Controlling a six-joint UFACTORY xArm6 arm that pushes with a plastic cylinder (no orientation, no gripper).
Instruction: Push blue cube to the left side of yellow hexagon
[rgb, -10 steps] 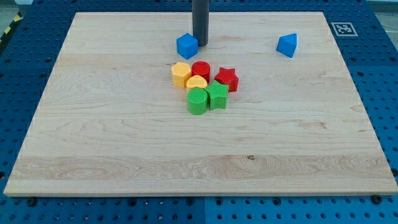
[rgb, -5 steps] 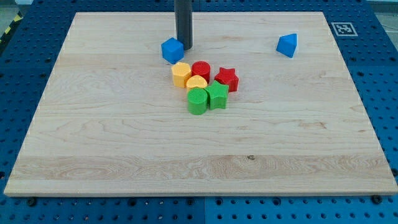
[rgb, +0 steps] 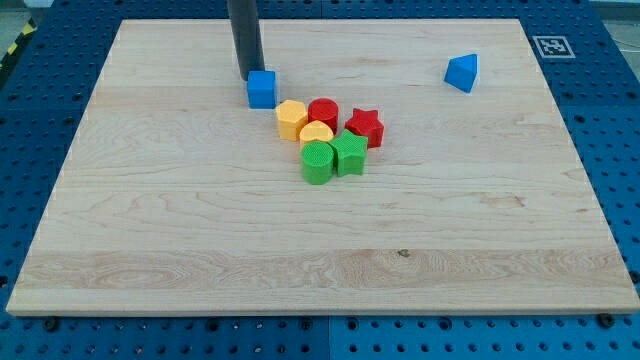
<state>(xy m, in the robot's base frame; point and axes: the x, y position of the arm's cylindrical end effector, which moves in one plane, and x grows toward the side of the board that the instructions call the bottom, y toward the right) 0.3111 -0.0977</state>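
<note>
The blue cube (rgb: 262, 89) lies on the wooden board (rgb: 200, 220), just up and left of the yellow hexagon (rgb: 291, 119), with a small gap between them. My tip (rgb: 248, 77) stands right behind the cube, at its upper left corner, touching or nearly touching it. The rod rises out of the view's top.
The yellow hexagon heads a tight cluster: a red cylinder (rgb: 323, 113), a red star (rgb: 365, 127), a yellow half-round block (rgb: 316, 134), a green cylinder (rgb: 317, 162) and a green star-like block (rgb: 349, 154). A blue triangular block (rgb: 461, 73) lies at the upper right.
My tip has moved left across the view's top, from the cube's right side to its upper left. The blue cube has slid left and a little down, toward the yellow hexagon.
</note>
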